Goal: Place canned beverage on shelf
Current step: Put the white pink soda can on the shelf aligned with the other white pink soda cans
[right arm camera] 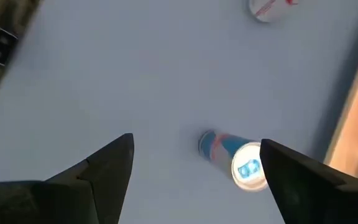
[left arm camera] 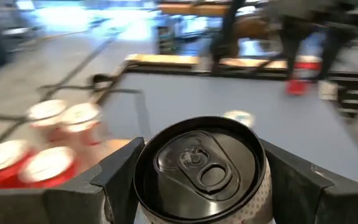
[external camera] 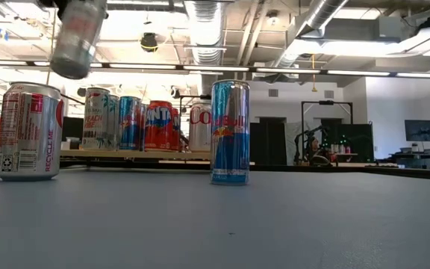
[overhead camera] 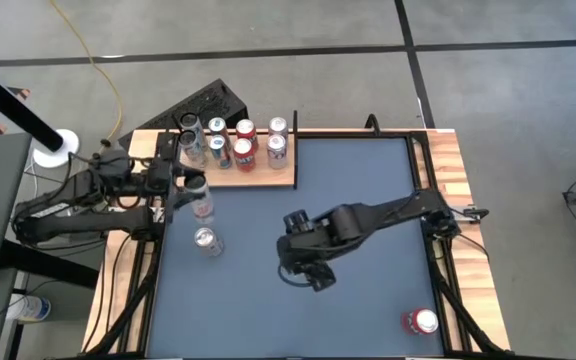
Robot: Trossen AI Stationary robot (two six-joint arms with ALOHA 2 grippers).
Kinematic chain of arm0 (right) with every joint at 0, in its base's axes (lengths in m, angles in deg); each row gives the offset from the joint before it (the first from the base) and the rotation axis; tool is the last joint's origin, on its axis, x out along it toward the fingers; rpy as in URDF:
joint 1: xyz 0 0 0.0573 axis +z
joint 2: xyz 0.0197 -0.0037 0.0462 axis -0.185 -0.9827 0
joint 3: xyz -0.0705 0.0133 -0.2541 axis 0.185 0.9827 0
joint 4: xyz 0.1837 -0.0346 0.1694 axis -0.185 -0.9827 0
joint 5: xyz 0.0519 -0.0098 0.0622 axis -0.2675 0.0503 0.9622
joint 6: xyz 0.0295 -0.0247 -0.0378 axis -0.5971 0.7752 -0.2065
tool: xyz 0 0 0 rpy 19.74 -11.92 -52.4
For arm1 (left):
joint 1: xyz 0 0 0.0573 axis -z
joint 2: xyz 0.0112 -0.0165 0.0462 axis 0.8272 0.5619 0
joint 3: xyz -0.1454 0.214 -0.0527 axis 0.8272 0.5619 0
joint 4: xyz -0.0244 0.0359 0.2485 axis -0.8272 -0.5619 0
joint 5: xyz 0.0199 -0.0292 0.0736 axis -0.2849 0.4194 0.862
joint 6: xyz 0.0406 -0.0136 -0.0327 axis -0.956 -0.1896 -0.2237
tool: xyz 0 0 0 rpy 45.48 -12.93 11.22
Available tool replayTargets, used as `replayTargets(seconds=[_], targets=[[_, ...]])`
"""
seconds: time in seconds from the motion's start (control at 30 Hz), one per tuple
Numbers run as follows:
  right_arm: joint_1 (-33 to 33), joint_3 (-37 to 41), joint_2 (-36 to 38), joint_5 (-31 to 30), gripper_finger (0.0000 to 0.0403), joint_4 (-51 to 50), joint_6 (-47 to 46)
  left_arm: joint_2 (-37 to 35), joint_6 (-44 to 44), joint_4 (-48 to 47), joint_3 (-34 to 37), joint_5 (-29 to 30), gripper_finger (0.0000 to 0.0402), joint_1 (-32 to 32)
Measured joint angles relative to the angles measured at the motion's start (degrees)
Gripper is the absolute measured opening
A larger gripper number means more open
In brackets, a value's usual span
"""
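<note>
The left gripper (left arm camera: 197, 180) is clamped on a silver can (overhead camera: 201, 197), one finger (left arm camera: 120, 177) on each side of its body. The can hangs above the worktop (overhead camera: 358, 180) near its left edge, just in front of the shelf (overhead camera: 283, 178). In the low view it tilts a little off upright (external camera: 79, 33), long axis near vertical. Its top with the pull tab faces the wrist camera (left arm camera: 199, 165).

The shelf sits at the worktop's back left corner. On it stand upright cans in two rows: a red one (overhead camera: 245, 131) and a silver one (overhead camera: 278, 127) at the back, with more in front, among them a blue-and-white can (overhead camera: 217, 148). How many there are in all I cannot tell.

A pale can (overhead camera: 207, 240) stands upright on the worktop near the left edge. A tall blue-and-silver can (external camera: 230, 132) stands upright near the middle, below the right gripper (right arm camera: 194, 171), whose fingers are spread wide with nothing between them. A red can (overhead camera: 420, 321) is near the front right corner; whether it stands or lies I cannot tell.
</note>
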Motion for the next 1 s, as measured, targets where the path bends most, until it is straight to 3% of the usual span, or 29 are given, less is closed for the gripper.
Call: replayTargets(seconds=[0.17,0.27,0.37,0.47,0.6,0.7,0.8,1.0], targets=[[2.19,0.52,5.75,-6.67,0.0330,-1.81,-5.26,-0.85,0.92,4.41,0.60,-9.15,0.0254,1.71],[3.77,5.62,10.54,-11.31,0.0330,2.30,-7.89,-0.02,2.19,11.22,0.60,-13.80,0.0254,4.34],[4.72,16.07,16.35,-13.15,0.0330,15.90,-8.18,2.17,2.88,16.43,0.60,-16.35,0.0254,8.51],[4.44,31.51,22.05,-12.63,0.0330,40.14,-4.22,5.33,1.80,19.53,0.60,-15.99,0.0254,14.21],[2.75,51.43,25.25,-9.68,0.0330,78.11,0.11,9.34,-0.76,21.93,0.67,-10.20,0.0254,23.01],[0.44,59.60,24.40,-7.13,0.0330,100.27,-3.42,11.43,-3.12,24.34,0.67,-2.33,0.0254,29.06],[-2.15,61.84,22.12,-4.48,0.0330,108.11,-9.51,13.57,-4.94,27.20,0.67,3.08,0.0254,33.68],[-5.13,59.21,16.03,4.98,0.0336,110.78,-14.03,16.75,-9.28,31.26,0.65,12.36,0.0254,37.57]])
